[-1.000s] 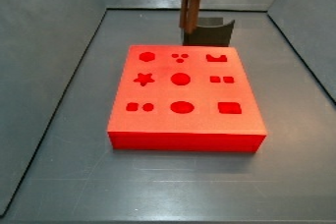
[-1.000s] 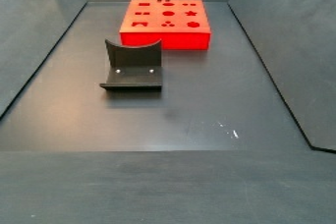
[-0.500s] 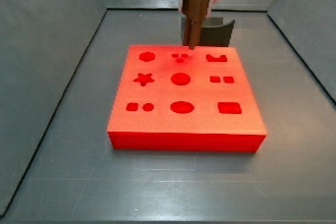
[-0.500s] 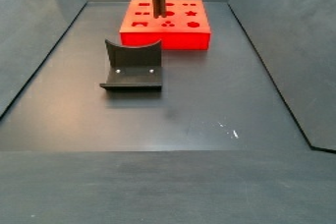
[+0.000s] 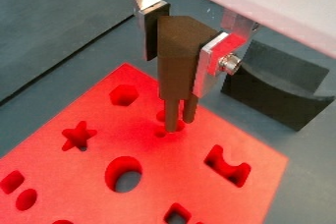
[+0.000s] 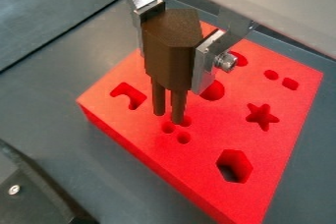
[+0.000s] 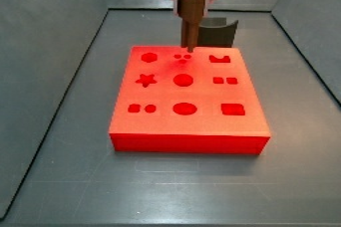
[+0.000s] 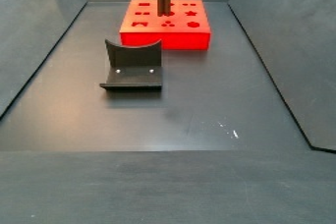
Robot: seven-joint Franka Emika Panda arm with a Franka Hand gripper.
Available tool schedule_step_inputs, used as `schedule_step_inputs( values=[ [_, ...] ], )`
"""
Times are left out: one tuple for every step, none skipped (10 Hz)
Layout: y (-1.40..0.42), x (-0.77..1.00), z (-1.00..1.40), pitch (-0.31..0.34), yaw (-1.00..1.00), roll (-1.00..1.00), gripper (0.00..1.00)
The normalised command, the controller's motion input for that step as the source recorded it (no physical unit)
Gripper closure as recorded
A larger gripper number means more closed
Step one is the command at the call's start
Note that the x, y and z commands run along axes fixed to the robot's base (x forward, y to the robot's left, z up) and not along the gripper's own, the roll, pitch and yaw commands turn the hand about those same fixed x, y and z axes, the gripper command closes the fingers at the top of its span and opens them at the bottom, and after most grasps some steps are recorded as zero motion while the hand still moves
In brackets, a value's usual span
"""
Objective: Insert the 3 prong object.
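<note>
Against the frame half a second back, I see the flat red plastic block with shaped cut-outs [image 7: 186,97] unmoved, while the gripper [image 5: 180,33] has come lower over its far edge. Its silver fingers [image 6: 210,51] pinch the slim dark brown three-pronged peg [image 6: 170,56], long axis upright, prongs pointing down, tips at the block's three small holes

Upright dark 3 prong object [image 5: 176,56] in hand [image 5: 182,33]
</note>
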Motion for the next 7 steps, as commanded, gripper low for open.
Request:
schedule_step_inputs(
  values=[
    [-0.03,0.23,-0.19,0.044,-0.05,0.11,1.0],
    [0.0,0.17,-0.17,0.039,-0.05,0.12,1.0],
    [0.12,0.0,-0.19,0.026,-0.14,0.15,1.0],
    [0.13,-0.06,-0.21,0.029,-0.16,0.1,1.0],
    [0.11,-0.13,-0.2,0.0,-0.09,0.0,1.0],
    [0.0,0.0,-0.2,-0.053,0.0,-0.08,1.0],
    [-0.05,0.0,-0.24,-0.067,0.0,-0.06,1.0]
  ],
)
